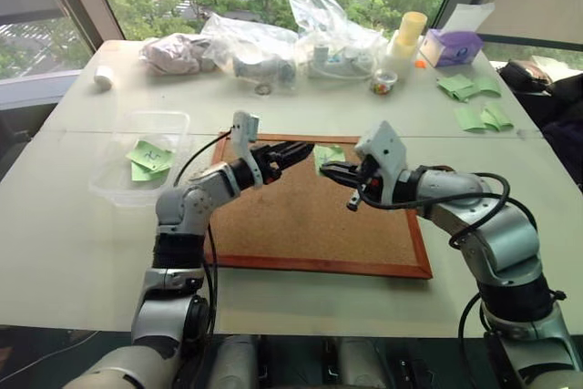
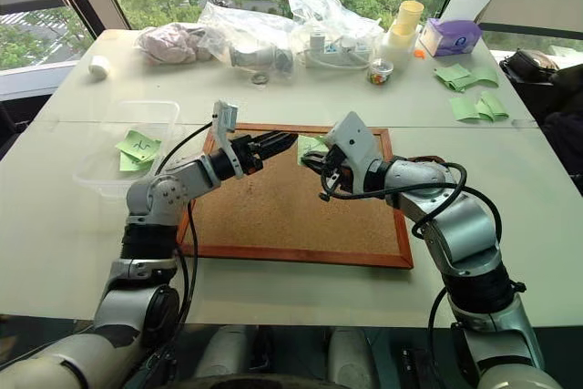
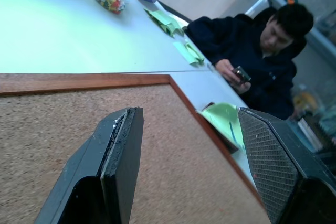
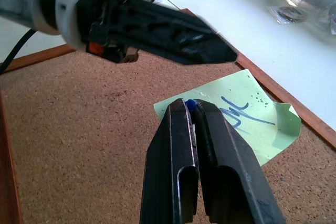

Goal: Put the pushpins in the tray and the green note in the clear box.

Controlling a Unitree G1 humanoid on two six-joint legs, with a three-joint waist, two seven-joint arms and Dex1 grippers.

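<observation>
Both arms are up over the corkboard [image 1: 310, 225], and that board is our landmark. The right gripper [image 4: 187, 106] hangs above its far half, jaws pressed tight on a tiny blue-headed pushpin [image 4: 190, 103] right at the fingertips. Just beyond those tips, the green note [image 4: 247, 119] hangs on the pin, clear of the board, a dark scribble on it, one corner curling up.

The left gripper [image 1: 293, 151] reaches in from the board's left side, pointing across at the right one, tips close but apart. Its fingers [image 3: 118, 156] stand spread wide with nothing between them, the cork showing through the gap.

Off the board's left edge sits the clear box [image 1: 146, 157] on the table [image 1: 73, 225], with green notes already inside. I can't make out the tray.

Past the board's far edge, the table carries a small pot of coloured pins [image 1: 383, 83], wrinkly plastic bags [image 1: 273, 43], a yellow cup stack [image 1: 409, 32] and a purple box [image 1: 453, 46]. To the far right of the board lie bent green sheets [image 1: 478, 102]. Beyond the board's right corner, a person [image 3: 257, 61] in a dark top sits looking down at something small held in the hands.
</observation>
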